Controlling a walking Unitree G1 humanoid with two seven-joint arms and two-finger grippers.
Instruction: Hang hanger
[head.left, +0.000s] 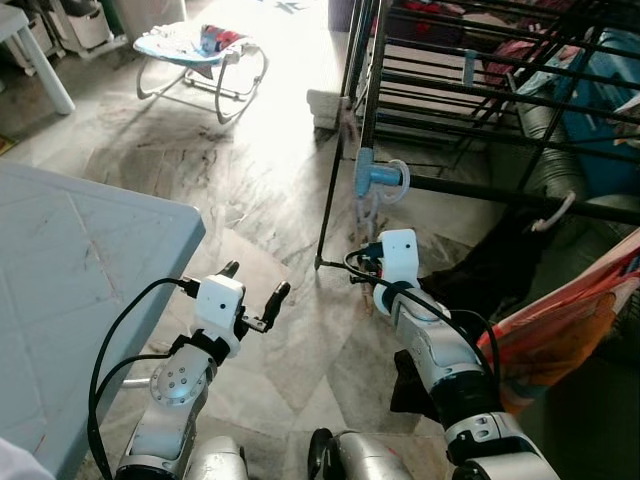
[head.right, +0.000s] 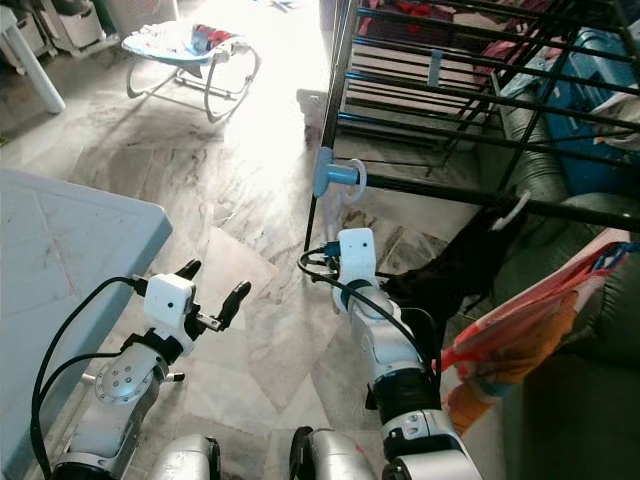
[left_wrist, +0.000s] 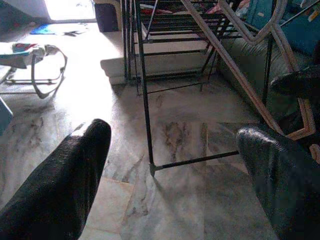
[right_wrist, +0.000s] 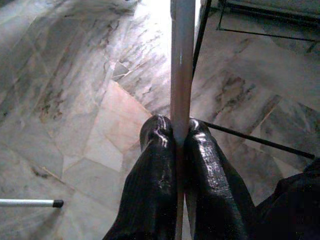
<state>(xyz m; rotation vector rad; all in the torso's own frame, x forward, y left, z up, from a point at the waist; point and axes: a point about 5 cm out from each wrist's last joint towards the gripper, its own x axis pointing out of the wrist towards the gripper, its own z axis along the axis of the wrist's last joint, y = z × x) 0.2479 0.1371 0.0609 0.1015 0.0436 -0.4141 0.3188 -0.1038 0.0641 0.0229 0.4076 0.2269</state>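
My right gripper (right_wrist: 177, 137) pinches the hanger (right_wrist: 181, 65), both fingers pressed tight on its thin pale bar just beside the rack's (head.left: 470, 100) front leg. From my head camera the fingers are hidden behind my own white wrist housing, so the grip is clear only from the wrist camera. The hanger's whitish hook end (head.left: 378, 177) sits against the rack's corner post, above my right wrist; whether it is actually over a rail I cannot tell. Its lower part is cut off behind my arm. My left gripper (head.left: 255, 295) hangs spread wide, holding nothing, over the marble floor (head.left: 250, 190) between the rack and the light blue table (head.left: 80, 280). A dark cloth (head.left: 490, 270) hangs from the rack's rail, partly hidden by my right arm. An orange cloth (head.left: 560, 330) hangs beside the rack, cut off at the edge. A baby bouncer (head.left: 200, 50) stands well away from the rack.
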